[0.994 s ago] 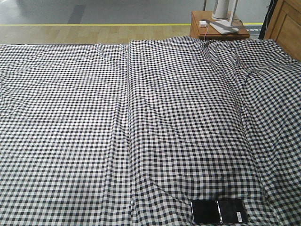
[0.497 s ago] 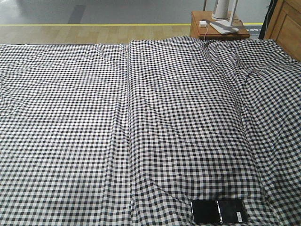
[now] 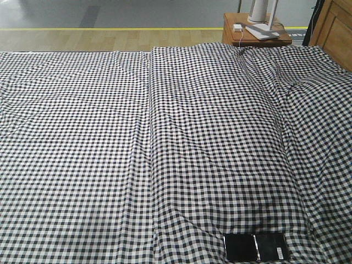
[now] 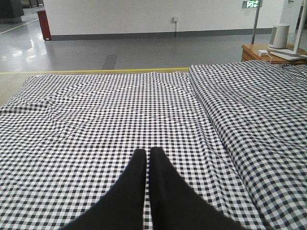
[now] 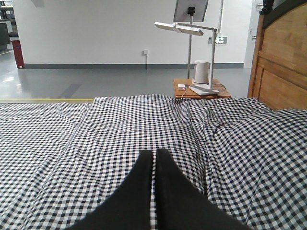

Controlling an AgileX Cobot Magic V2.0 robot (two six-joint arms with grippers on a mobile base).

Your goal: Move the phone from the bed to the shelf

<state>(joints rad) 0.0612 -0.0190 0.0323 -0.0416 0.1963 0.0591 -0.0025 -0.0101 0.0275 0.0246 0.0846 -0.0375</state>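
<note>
The black left pincer [image 4: 147, 152] and right pincer [image 5: 154, 153] are both pressed together above the wrinkled black-and-white gingham bed [image 3: 165, 137], and the thin glossy black phone [image 3: 256, 247] lies flat outside either pincer's view, so a grab might just snag sheet or slip off.

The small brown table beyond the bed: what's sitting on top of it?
On the table sit a small white box with a cable, a flat lamp base and a white cylinder; anything behind them is hidden.
</note>
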